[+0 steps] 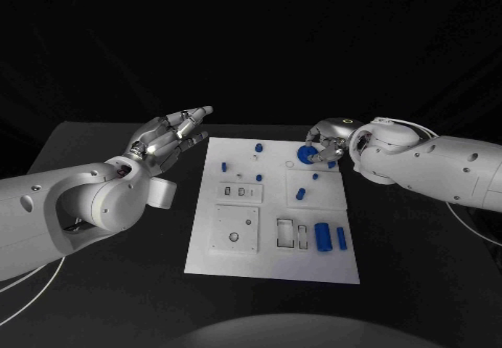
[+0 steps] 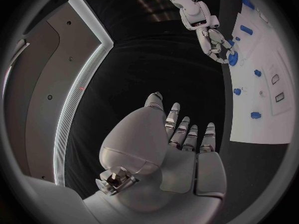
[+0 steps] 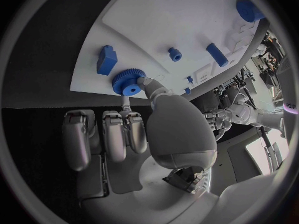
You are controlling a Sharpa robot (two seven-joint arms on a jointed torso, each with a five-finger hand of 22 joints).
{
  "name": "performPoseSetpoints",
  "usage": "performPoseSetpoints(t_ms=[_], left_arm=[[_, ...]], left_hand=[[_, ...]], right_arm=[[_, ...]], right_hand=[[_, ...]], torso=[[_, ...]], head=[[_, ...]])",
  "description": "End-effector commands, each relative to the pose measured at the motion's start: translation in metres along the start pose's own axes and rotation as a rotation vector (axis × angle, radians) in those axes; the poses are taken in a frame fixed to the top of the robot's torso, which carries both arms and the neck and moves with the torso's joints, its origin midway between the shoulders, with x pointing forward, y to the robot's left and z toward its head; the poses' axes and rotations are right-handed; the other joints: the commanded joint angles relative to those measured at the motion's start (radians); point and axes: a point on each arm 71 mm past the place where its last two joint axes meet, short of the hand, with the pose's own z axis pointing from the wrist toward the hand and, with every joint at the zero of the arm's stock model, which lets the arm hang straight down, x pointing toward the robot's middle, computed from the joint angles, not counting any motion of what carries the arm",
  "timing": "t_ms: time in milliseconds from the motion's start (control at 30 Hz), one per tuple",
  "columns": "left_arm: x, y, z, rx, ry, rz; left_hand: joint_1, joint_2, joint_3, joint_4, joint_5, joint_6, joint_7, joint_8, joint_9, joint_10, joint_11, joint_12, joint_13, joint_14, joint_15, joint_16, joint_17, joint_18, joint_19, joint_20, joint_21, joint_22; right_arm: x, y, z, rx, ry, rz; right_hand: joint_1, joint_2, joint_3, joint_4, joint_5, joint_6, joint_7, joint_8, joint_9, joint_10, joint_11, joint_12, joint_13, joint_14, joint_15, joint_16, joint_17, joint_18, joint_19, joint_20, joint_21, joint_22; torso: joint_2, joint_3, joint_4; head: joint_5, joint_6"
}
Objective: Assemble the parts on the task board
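Overhead head camera, two close wrist fisheyes, all sharing task board (image 1: pixel 274 217).

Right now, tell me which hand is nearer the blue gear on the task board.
Right. The right hand has its fingers on the blue gear at the task board's far edge; the left hand hovers open off the board's opposite side, apart from it.

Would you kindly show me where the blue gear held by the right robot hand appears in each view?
Head view: blue gear at the task board's far right, in the right robot hand.
Left wrist view: gear at the board's far edge.
Right wrist view: gear at fingertips.
Shared landmark: the white task board.
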Motion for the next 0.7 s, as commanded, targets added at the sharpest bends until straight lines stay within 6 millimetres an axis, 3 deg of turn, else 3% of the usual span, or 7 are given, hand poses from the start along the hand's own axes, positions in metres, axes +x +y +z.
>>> performPoseSetpoints(t_ms=[33,333,700], left_arm=[[0.002,-0.001,0.000,0.007,0.022,-0.005],[0.000,-0.001,0.000,0.006,0.018,-0.004],[0.001,0.000,0.001,0.004,0.019,-0.004]], left_hand=[[0.010,0.003,0.007,-0.001,0.007,0.006,0.000,0.005,0.001,0.007,0.001,0.006,0.002,0.000,0.009,0.004,0.001,0.009,0.000,0.005,0.005,0.001],[0.013,0.003,0.008,-0.001,0.008,0.006,0.002,0.007,0.001,0.011,0.002,0.006,0.002,0.003,0.011,0.009,0.003,0.009,0.002,0.008,0.007,0.002],[0.013,0.003,0.009,-0.001,0.008,0.007,0.003,0.008,0.001,0.013,0.003,0.007,0.003,0.005,0.012,0.011,0.003,0.009,0.003,0.009,0.007,0.002]], right_arm=[[0.004,0.002,-0.003,-0.014,-0.005,-0.005],[-0.010,0.015,-0.008,-0.054,-0.056,0.008],[-0.022,0.056,0.000,-0.146,-0.054,0.011]], right_hand=[[0.003,0.003,0.006,0.001,0.005,0.028,-0.021,0.046,0.049,0.106,-0.001,0.004,0.263,0.104,-0.006,0.003,0.263,-0.004,0.050,-0.002,0.007,0.239],[-0.006,-0.003,0.006,0.006,0.010,0.037,-0.019,0.047,0.047,0.106,0.000,0.004,0.263,0.104,-0.007,0.003,0.263,-0.004,0.050,-0.002,0.007,0.239],[-0.013,-0.005,0.009,0.010,0.011,0.049,-0.018,0.044,0.042,0.106,0.001,0.004,0.263,0.104,-0.006,0.003,0.263,-0.004,0.050,-0.002,0.007,0.239]], torso=[[0.000,-0.0002,0.0004],[-0.001,-0.0007,-0.0007],[0.001,0.0002,0.0015]], head=[[0.002,0.002],[0.005,0.002],[0.002,0.001]])
